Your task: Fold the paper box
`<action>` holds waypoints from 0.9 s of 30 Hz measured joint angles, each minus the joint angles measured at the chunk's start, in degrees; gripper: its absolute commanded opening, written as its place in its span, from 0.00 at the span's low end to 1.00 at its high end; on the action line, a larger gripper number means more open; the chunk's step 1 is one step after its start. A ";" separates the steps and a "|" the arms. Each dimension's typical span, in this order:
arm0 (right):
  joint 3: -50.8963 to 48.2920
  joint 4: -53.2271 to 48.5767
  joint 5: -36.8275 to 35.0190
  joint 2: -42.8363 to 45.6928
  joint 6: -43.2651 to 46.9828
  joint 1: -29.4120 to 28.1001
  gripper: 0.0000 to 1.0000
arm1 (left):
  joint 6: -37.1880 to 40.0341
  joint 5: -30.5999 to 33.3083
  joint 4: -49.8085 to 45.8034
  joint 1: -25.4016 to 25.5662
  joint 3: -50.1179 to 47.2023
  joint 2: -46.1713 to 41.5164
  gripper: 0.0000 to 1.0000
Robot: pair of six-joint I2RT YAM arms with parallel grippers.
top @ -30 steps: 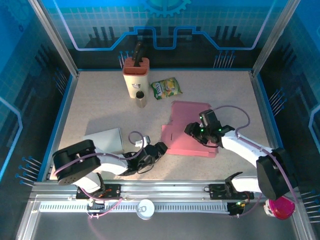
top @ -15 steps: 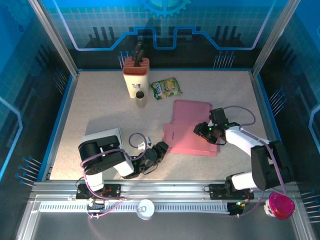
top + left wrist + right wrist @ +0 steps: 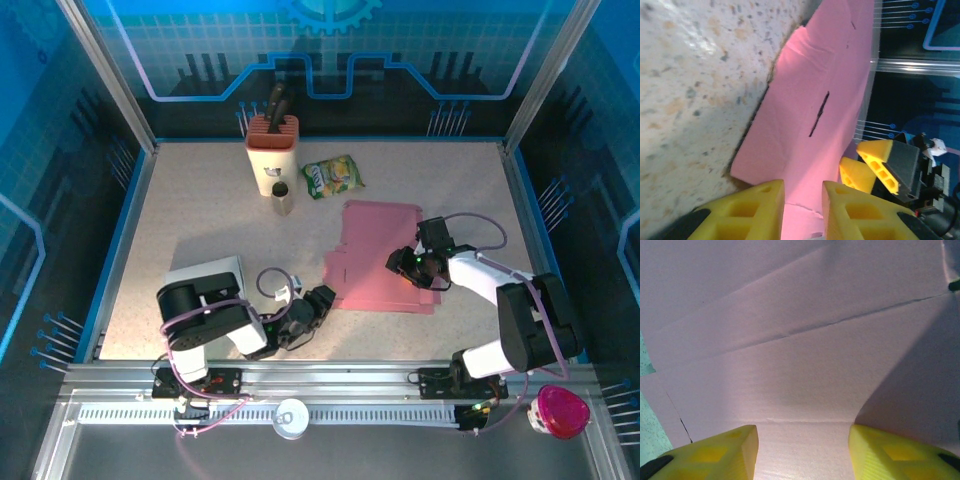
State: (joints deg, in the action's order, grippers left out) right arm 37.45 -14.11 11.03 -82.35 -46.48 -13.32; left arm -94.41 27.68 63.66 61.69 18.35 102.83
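Right of centre on the bench (image 3: 200, 200): one paper box (image 3: 370, 250), pink, an unfolded blank lying flat.

Material, judged: thin card. It should be light, limp across its open panels and stiffer along the scored creases seen in the right wrist view. It is easily dented or torn at the cut slots, and it is likely to slide on the speckled top unless pinned.

Hold, judged: by an outer edge or corner flap, since the flat middle offers no purchase. One panel should be pressed down while its neighbour is lifted along a crease.

Orientation: the long axis appears to run near to far, slightly skewed. The narrower panel points to the far side and the broader part lies toward the arms, though the blank is almost as wide as it is long.

Left pincer (image 3: 322, 298): at the near-left corner, fingers narrowly apart with the sheet's edge at the gap. I cannot tell whether they nip it.

Right pincer (image 3: 415, 265): over the right-hand part of the sheet, fingers half open with nothing clasped between them.
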 measured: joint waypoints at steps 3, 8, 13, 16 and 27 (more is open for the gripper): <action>0.00 -0.07 0.02 0.63 0.07 0.00 0.51 | 0.04 0.15 -11.76 0.09 0.55 -7.08 0.38; 0.02 -0.92 -0.04 3.58 0.96 0.00 0.52 | 5.86 1.29 -41.07 -1.53 9.68 -21.05 0.58; 0.39 -2.32 -0.02 4.68 3.23 0.00 0.52 | 23.98 -8.55 -53.02 -15.50 22.10 -21.27 0.57; 0.74 -3.06 0.22 4.68 4.61 0.02 0.52 | 38.18 -17.29 -58.42 -22.86 31.08 -13.94 0.57; 1.38 -5.92 2.14 8.46 8.76 0.26 0.53 | 76.83 -36.81 -80.21 -29.20 52.87 4.35 0.63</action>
State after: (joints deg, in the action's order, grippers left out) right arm 38.83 -20.03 13.17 -73.89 -37.71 -13.06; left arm -17.58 -9.13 -16.56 32.49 71.22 107.18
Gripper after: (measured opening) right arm 0.531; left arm 0.617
